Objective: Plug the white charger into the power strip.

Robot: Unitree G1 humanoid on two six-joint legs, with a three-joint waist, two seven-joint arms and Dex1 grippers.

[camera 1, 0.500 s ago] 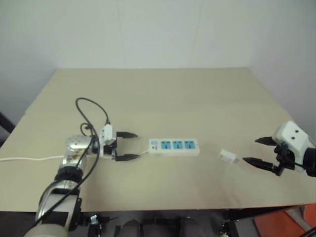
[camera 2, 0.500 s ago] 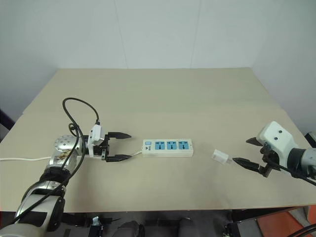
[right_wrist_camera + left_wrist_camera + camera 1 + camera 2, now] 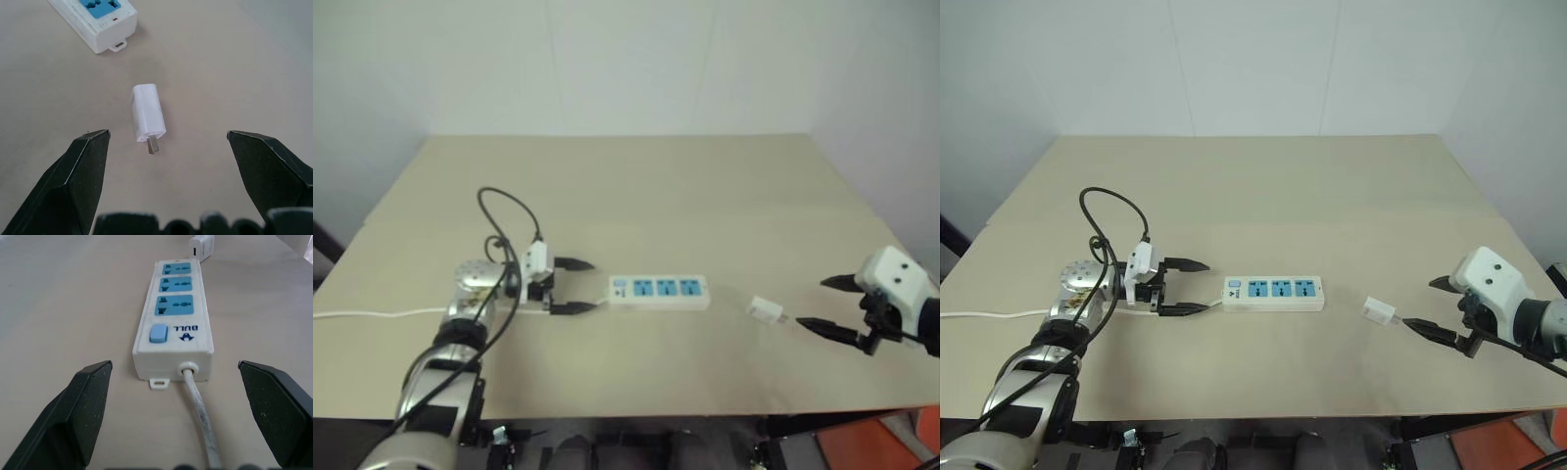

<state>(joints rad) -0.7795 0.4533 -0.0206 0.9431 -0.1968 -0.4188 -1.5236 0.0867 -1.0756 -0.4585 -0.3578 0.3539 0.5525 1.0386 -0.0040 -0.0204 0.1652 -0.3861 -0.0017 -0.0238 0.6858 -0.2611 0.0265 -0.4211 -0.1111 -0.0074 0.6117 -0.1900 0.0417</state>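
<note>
Both grippers spread: left gripper [image 3: 1193, 287] lined up to steady strip [image 3: 1273, 293]; right gripper [image 3: 1425, 306] aimed at charger [image 3: 1378, 312].

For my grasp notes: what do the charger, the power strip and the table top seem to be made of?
White charger: smooth white plastic, probably; its prongs look like grey metal.
Power strip: white moulded plastic, slightly glossy, with blue socket faces.
Table: matte beige surface, perhaps laminate or painted board; I cannot tell which.

Open tabletop [image 3: 1332, 196] around charger [image 3: 1378, 311]
</note>
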